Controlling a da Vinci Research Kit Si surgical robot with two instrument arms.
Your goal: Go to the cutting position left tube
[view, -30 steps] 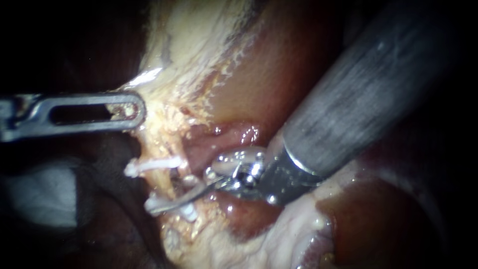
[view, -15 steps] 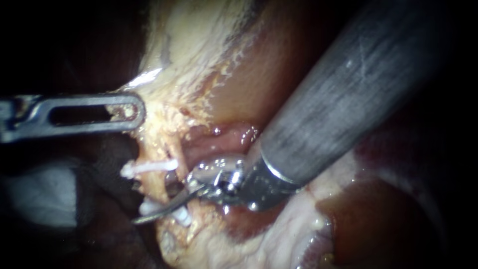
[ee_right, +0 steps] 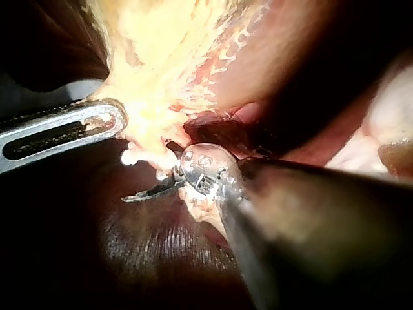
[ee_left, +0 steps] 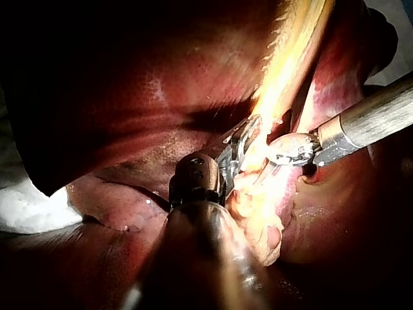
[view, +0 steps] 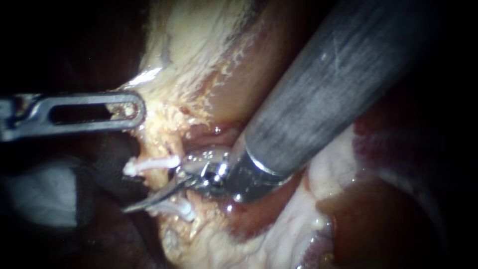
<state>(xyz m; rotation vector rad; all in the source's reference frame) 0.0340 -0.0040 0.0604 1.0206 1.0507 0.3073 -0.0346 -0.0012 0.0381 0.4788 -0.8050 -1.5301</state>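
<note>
The right claw [view: 149,200], blades seemingly slightly spread, sat at the tube [view: 158,180] between 2 clips [view: 152,165]; soft, slippery, frail, it probably wanted a bite midway. The left claw [view: 127,110] pinched tissue [view: 164,124] beside it

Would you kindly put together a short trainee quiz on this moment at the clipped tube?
1. True or false: the left instrument holds nothing.
2. The right instrument's tip lies: A) on bare liver; B) between the white clips; C) out of view.
3. What does the left instrument grip?

Key: 1 false; 2 B; 3 the pale tissue at its jaws.
</note>
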